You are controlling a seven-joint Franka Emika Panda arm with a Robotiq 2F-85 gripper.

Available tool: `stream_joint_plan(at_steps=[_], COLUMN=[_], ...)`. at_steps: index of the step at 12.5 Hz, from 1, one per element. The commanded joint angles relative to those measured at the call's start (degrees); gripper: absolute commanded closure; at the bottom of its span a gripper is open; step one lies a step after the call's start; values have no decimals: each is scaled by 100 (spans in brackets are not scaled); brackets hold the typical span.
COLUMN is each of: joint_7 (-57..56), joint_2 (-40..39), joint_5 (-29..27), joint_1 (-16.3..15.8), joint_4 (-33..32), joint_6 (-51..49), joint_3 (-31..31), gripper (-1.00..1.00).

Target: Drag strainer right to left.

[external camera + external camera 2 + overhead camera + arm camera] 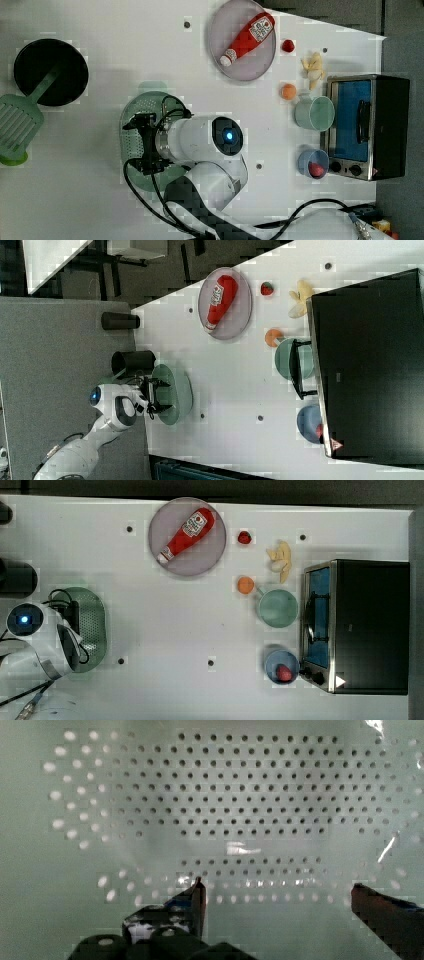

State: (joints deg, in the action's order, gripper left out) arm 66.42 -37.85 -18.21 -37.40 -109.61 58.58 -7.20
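**Claw down in the strainer, at the far left of the table**

Nearest to me, the wrist view has the gripper [277,892] spread wide: one dark fingertip [198,892] and the other well apart from it, nothing held between them, both poised close over the perforated floor of the strainer [250,795]. I cannot tell from here whether the tips are actually touching the plastic.

Stepping back, the top view puts the strainer [92,625] near the top view's left edge, partly under the arm's wrist, close to the black pan but well apart from the things further right. I judge the drag to be in its last stretch or done; what remains, in my reading, is either a short final pull or a straight lift out without snagging the rim.

The left view shows what the wrist view cannot: a black pan [51,71] and a green spatula [17,125] lying beyond the strainer [137,107] on the left view's left, so any further pull has little room.

Farthest off, the top view shows the ketchup bottle [186,536] on its plate [160,527], the mug [277,608], the blue bowl [277,662] and the toaster oven [370,625].
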Motion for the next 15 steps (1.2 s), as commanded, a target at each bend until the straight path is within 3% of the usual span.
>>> stream_joint_plan(at_steps=[1,5,11,15], joint_7=[-730,-2724,-5853,-6347], joint_2=[943,2468,4259,5090], joint_5=[-97,131,2029,2380], joint_1=[85,142,241,274], joint_4=[-154,-256,-251,-247], joint_6=[-514,-1949,-3677,-4838], joint_3=[461,1636,3620,4220], gripper=[-100,-100,-100,-100])
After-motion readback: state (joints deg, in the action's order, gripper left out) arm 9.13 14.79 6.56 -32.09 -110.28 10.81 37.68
